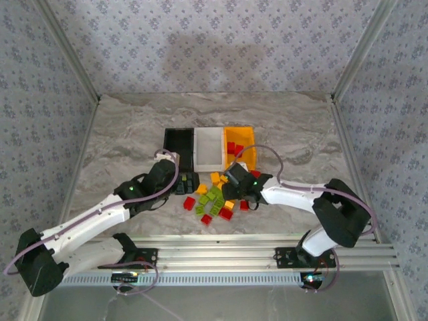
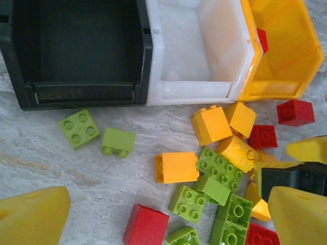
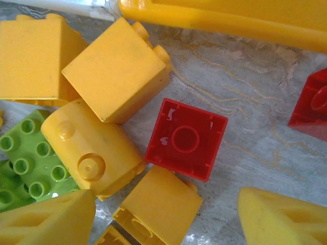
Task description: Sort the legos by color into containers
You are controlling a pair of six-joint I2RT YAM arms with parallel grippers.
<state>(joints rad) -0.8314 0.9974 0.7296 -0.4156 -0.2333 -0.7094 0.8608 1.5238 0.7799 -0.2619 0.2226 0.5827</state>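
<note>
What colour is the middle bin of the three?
The middle bin is white; it shows best in the left wrist view.

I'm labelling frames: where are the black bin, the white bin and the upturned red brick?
black bin (image 2: 84, 94): left wrist view, front wall.
white bin (image 2: 179, 51): left wrist view, bare floor.
upturned red brick (image 3: 186, 139): right wrist view, underside's centre ring.

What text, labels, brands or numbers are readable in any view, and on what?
None can be read.
Small square plastic bricks in red, orange-yellow and lime green: no legible lettering on the studs, even close up in the right wrist view.
Black plastic bin, white plastic bin, orange plastic bin: no labels or marks.
Patterned wallpaper: floral motif only, no letters.
</note>
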